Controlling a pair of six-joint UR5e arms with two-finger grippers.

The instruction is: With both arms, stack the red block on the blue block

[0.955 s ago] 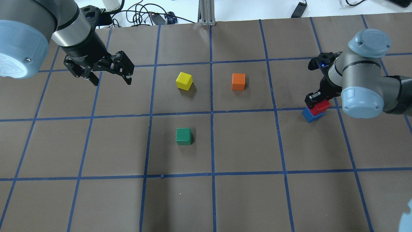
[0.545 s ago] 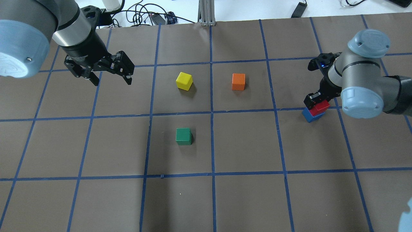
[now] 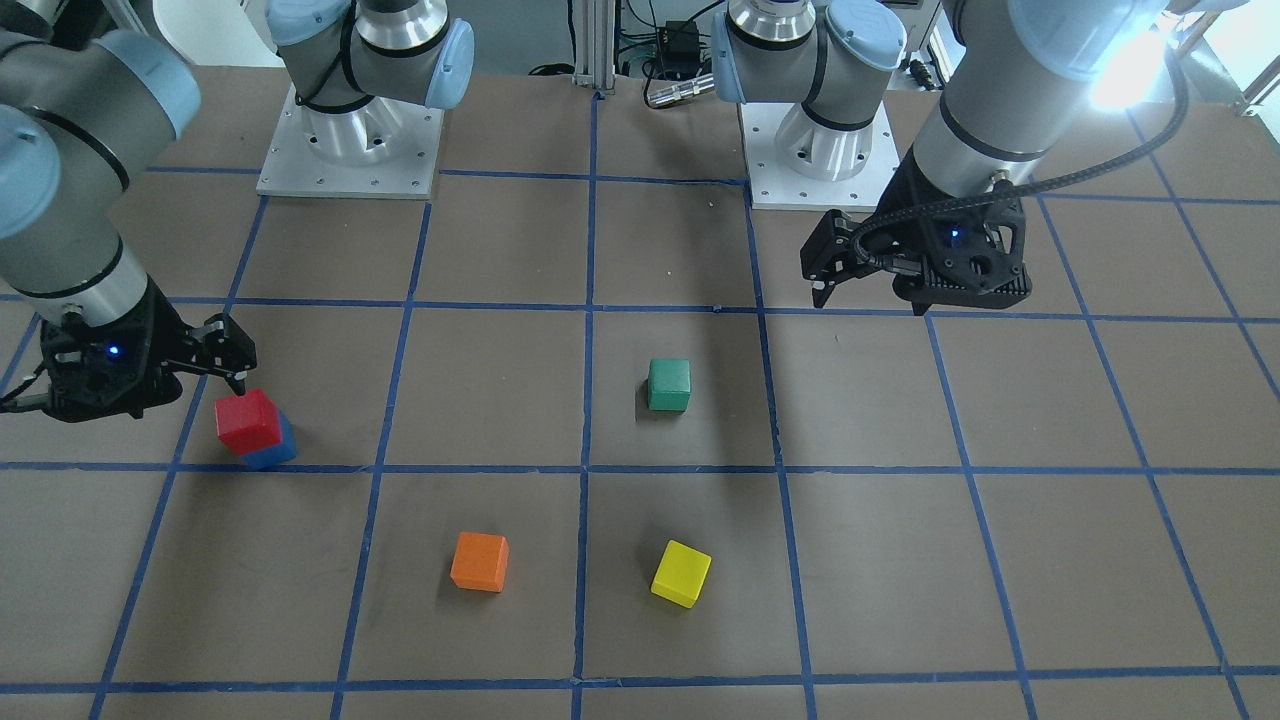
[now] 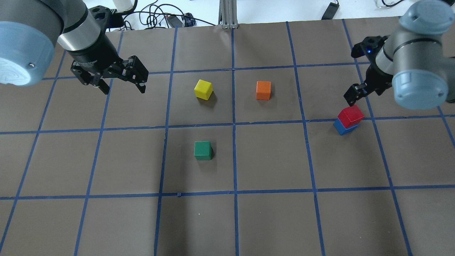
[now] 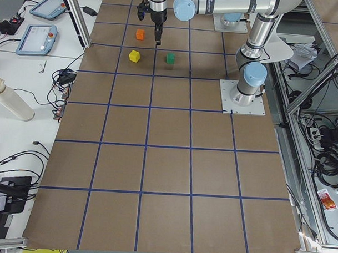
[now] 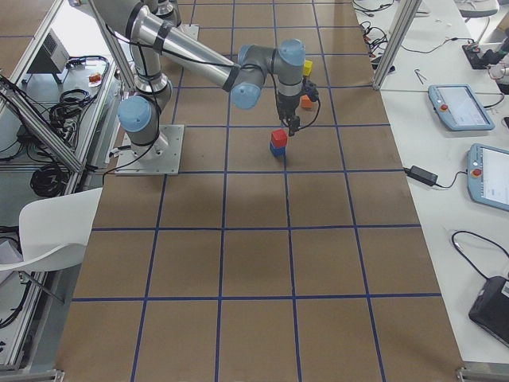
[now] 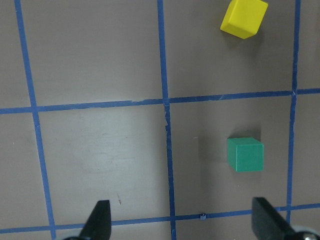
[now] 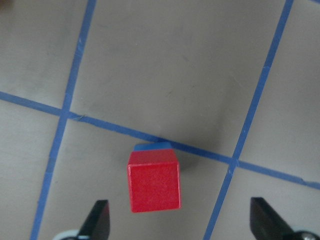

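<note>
The red block (image 4: 351,115) sits on top of the blue block (image 4: 342,128) at the right side of the table, slightly offset. The stack also shows in the front view, red (image 3: 246,420) over blue (image 3: 275,452). In the right wrist view the red block (image 8: 153,186) almost hides the blue block (image 8: 152,146). My right gripper (image 4: 354,95) is open and empty, raised above the stack and clear of it. My left gripper (image 4: 123,89) is open and empty, hovering over the far left of the table.
A yellow cube (image 4: 203,89) and an orange cube (image 4: 263,90) lie at the middle far side. A green cube (image 4: 202,150) lies nearer the middle, and shows at the right in my left gripper's view (image 7: 245,154). The brown mat carries a blue tape grid.
My right gripper has let go of the red block and lifted up and away from it. The red block stays on the blue block. The left arm has not moved.
</note>
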